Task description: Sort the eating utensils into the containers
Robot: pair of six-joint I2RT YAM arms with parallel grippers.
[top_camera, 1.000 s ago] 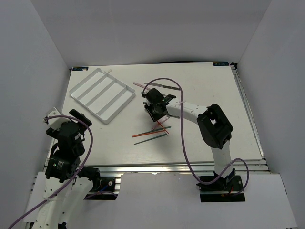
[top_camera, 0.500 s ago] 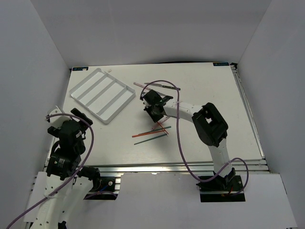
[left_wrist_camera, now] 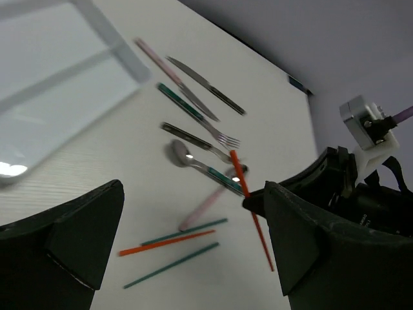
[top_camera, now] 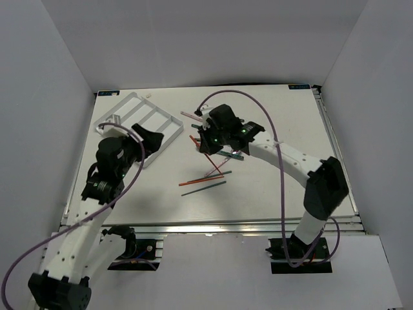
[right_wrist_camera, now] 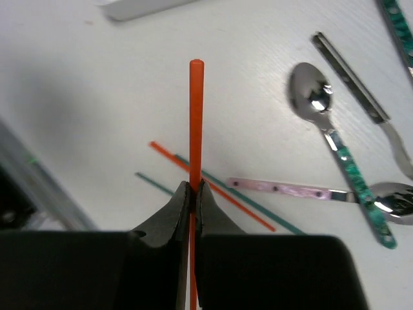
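My right gripper (top_camera: 206,143) (right_wrist_camera: 193,191) is shut on a red chopstick (right_wrist_camera: 195,116) (top_camera: 193,137) and holds it above the table, tilted. The same chopstick shows in the left wrist view (left_wrist_camera: 257,226). Under it lie an orange chopstick (top_camera: 202,178) (left_wrist_camera: 168,240) and two teal chopsticks (top_camera: 204,188) (left_wrist_camera: 171,265). A teal-handled spoon (right_wrist_camera: 335,148), a pink handle (right_wrist_camera: 284,189) and a dark-handled piece (right_wrist_camera: 352,77) lie close by. The white tray (top_camera: 129,96) (left_wrist_camera: 64,77) sits at the back left. My left gripper (top_camera: 146,138) (left_wrist_camera: 193,252) is open and empty, raised beside the tray's near right edge.
A pink-handled knife (left_wrist_camera: 158,58), a dark-handled knife (left_wrist_camera: 206,84) and a teal-handled fork (left_wrist_camera: 187,106) lie behind the right gripper, towards the back of the table. White walls enclose the table on three sides.
My right gripper has risen off the table with the red chopstick in it. My left arm has swung forward to the tray's near right edge.
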